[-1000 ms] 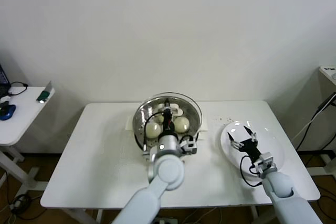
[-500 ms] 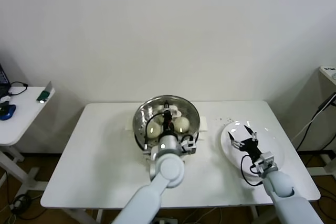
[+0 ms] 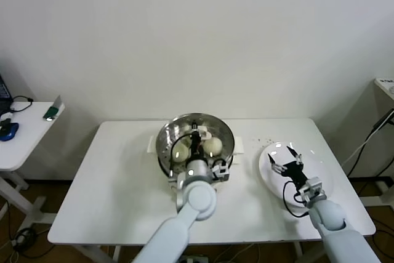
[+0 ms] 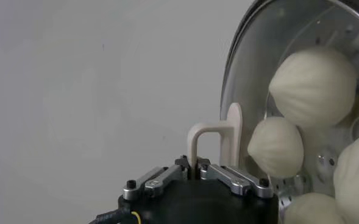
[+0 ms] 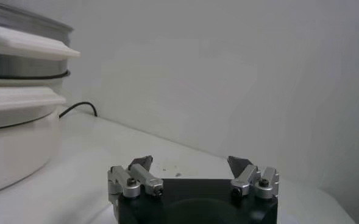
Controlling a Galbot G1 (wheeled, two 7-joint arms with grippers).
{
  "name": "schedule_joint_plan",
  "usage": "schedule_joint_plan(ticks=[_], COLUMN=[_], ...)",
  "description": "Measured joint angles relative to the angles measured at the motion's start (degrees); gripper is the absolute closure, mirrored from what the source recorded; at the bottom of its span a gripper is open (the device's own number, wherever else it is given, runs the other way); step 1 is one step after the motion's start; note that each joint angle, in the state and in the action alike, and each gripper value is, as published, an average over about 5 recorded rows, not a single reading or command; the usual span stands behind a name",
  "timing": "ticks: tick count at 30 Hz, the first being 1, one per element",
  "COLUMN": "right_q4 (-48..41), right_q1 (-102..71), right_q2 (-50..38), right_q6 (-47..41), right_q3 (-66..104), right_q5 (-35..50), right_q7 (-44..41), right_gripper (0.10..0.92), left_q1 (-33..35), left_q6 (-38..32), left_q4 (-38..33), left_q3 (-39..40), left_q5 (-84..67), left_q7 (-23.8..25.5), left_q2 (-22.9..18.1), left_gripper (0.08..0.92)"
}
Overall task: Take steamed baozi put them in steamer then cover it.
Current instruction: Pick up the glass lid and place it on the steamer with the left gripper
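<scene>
The left gripper [image 4: 194,172] grips the lid's handle [image 4: 219,143] over the steamer [image 3: 169,137] holding 4 buns [image 4: 313,79]; the right gripper [image 3: 285,165] waits open above the plate [image 3: 320,177].

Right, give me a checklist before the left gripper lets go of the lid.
1. Left gripper shut on the cover handle: ok.
2. Baozi inside the steamer: ok; the wrist view shows four.
3. Cover seated flat on the steamer rim: cannot tell.
4. Right gripper open, above the white plate, away from the steamer: ok.
5. Plate holds no baozi: ok.
</scene>
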Motion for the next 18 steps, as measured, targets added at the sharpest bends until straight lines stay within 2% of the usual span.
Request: schedule_joint_plan(ticks=[5,8,18], right_q4=[0.02,0.02,0.64], right_q1=[0.03,0.08,-0.07], right_q2=[-0.09,-0.13,-0.21], right_q6=[-0.04,-0.09,-1.35], right_q3=[0.03,0.06,0.31], right_q5=[0.00,0.00,0.09], right_q7=[-0.03,-0.07,0.04], right_gripper=[0.203,0.203,0.203], left_q1=[0.31,0.52,0.87], left_q6=[-0.01,-0.03,-0.04], left_q4=[-0.02,-0.32,-2.96], left_q3=[-0.18,-0.13,0.88], left_q5=[-0.37,-0.61,-2.14], left_q7=[-0.25,-0.14,0.45], left_q2=[0.02,0.24,1.95], left_gripper=[0.850,0.809,0.526])
